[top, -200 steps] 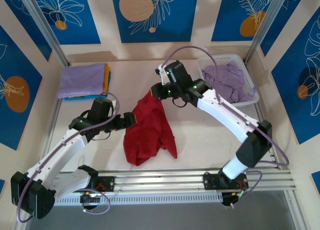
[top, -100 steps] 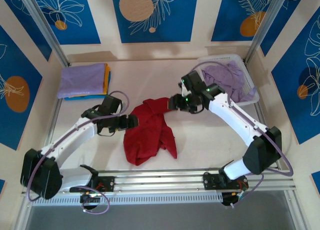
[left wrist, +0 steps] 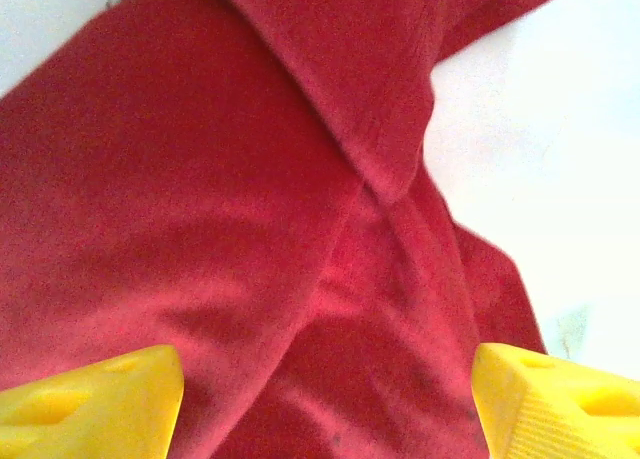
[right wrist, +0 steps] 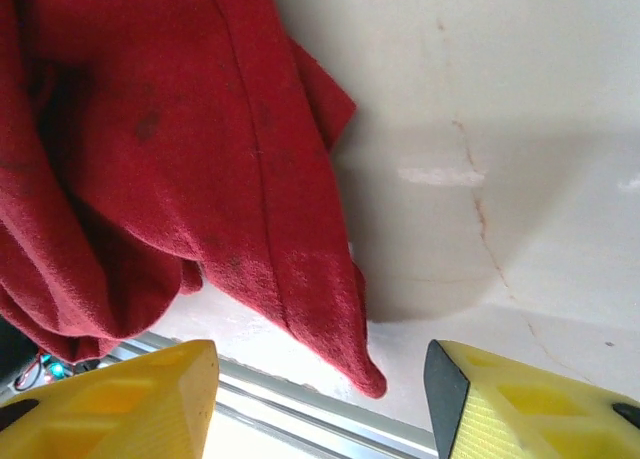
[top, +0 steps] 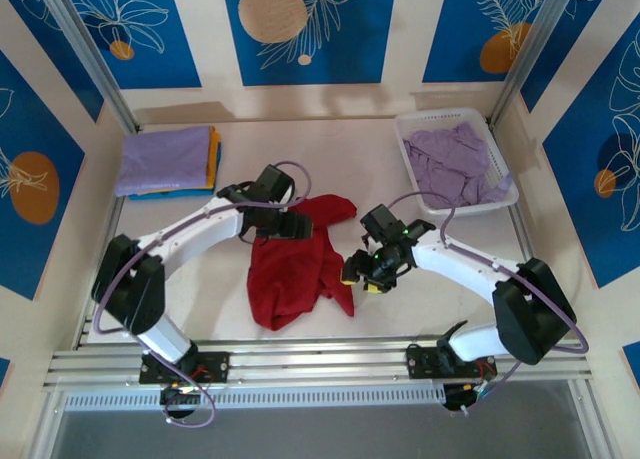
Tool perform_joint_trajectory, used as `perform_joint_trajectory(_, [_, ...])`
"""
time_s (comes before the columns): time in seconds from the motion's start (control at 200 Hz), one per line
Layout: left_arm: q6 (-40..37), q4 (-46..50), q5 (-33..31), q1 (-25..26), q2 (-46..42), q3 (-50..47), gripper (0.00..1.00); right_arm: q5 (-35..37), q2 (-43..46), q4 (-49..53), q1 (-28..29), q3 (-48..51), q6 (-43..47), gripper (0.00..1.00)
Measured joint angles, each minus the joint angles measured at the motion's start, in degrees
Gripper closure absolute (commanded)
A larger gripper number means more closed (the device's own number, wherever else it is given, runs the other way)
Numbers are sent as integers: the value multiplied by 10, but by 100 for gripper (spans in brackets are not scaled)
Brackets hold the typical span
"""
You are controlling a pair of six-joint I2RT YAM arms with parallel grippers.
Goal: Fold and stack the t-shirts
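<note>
Both sets of jaws stand spread, empty, at the crumpled dark red t-shirt (top: 290, 279).

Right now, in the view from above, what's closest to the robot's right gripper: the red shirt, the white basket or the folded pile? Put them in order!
1. The dark red t-shirt: right beside the right gripper, mid-table.
2. The white basket: farther back, in the right rear corner.
3. The folded stack of t-shirts: farthest, in the left rear corner.
</note>
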State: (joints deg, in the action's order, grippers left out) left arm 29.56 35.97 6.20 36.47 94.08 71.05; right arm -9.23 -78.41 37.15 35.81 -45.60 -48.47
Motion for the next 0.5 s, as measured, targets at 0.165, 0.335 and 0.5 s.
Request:
perform_joint_trajectory(0.165, [-1, -6, 14, 3, 56, 53, 38, -20, 3, -34, -17, 32, -1, 42])
perform_joint_trajectory(0.335, [-1, -10, 25, 11, 100, 87, 47, -41, 16, -62, -37, 59, -2, 43])
perform_joint_trajectory(0.5, [-2, -9, 26, 12, 136, 109, 60, -62, 18, -84, -48, 71, -4, 43])
